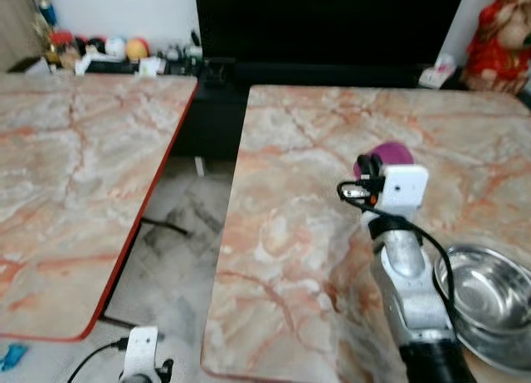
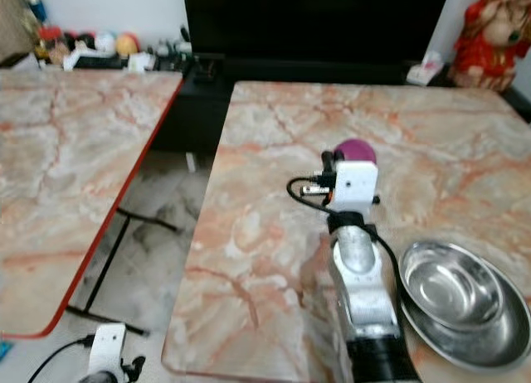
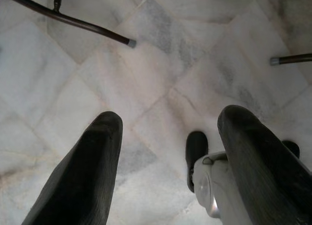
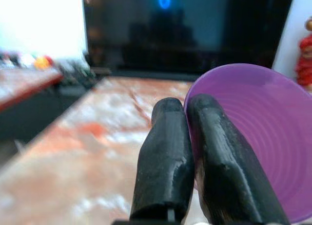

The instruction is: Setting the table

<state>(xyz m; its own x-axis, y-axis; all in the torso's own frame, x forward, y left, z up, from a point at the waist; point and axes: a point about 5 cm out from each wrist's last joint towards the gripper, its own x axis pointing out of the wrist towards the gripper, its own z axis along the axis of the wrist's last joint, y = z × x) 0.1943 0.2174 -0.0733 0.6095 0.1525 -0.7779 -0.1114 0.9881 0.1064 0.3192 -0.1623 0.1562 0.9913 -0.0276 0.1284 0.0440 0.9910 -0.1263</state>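
my right gripper (image 4: 187,152) is pinched tight on the rim of the purple bowl (image 4: 258,137), held out over the table (image 1: 290,259), steel bowls (image 2: 452,296) lying back beside my forearm.

I am reading no text, label, brand, number or sign anywhere in these views. I am finding no lettering on the white box-shaped camera housing on the right wrist (image 1: 404,189), and the large black television screen (image 1: 332,22) at twelve o'clock is showing no logo I can make out. The small coloured objects on the low black shelf (image 1: 108,50) at ten o'clock are coming through too blurred for me to tell whether any carry print. The red and gold figurine (image 1: 498,39) at two o'clock is also showing nothing legible to me.
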